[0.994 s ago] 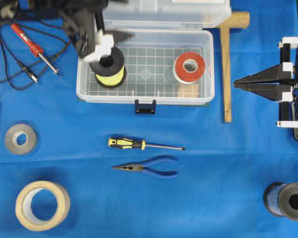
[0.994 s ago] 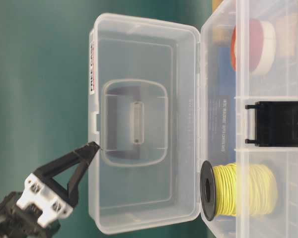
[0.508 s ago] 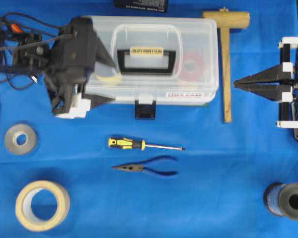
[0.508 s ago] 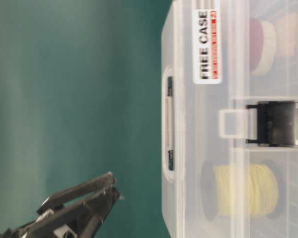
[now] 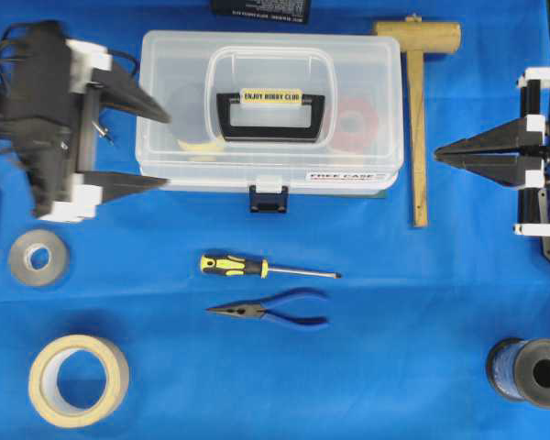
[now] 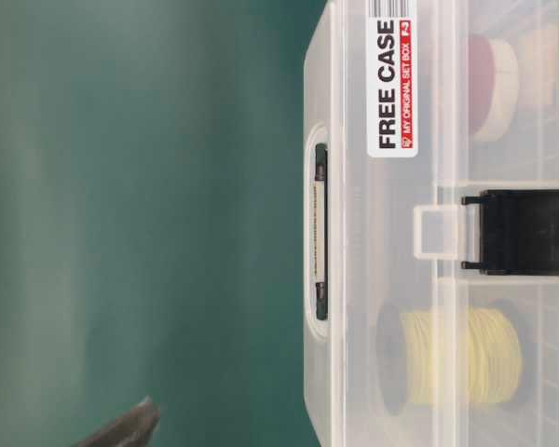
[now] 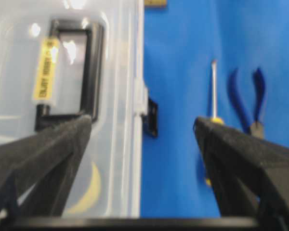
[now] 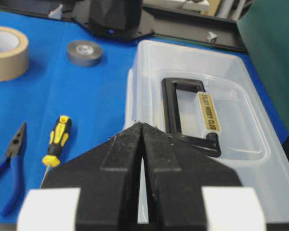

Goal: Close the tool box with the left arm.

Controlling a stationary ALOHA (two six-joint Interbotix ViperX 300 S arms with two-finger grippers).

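Note:
The tool box [image 5: 179,55] lies at the back middle of the blue cloth with its clear lid down on the base. Its black handle [image 5: 270,115] with a yellow label lies flat on the lid, and the dark latch [image 5: 269,199] sits at the front edge. My left gripper [image 5: 167,149] is open at the box's left end, one finger over the lid's left edge, the other beside the front left corner, nothing held. In the left wrist view the left gripper [image 7: 143,122] frames the tool box [image 7: 115,57] front edge. My right gripper [image 5: 435,156] rests shut to the right.
A wooden mallet [image 5: 417,119] lies right of the box. A screwdriver [image 5: 257,267] and blue pliers [image 5: 275,312] lie in front of it. Grey tape [image 5: 37,258] and beige tape [image 5: 78,380] are at the left front, a black spool [image 5: 527,371] at the right front.
The lid, upright one second ago, has come down onto the box. My left arm has since drawn back to the left, its gripper still open. The right arm has not moved.

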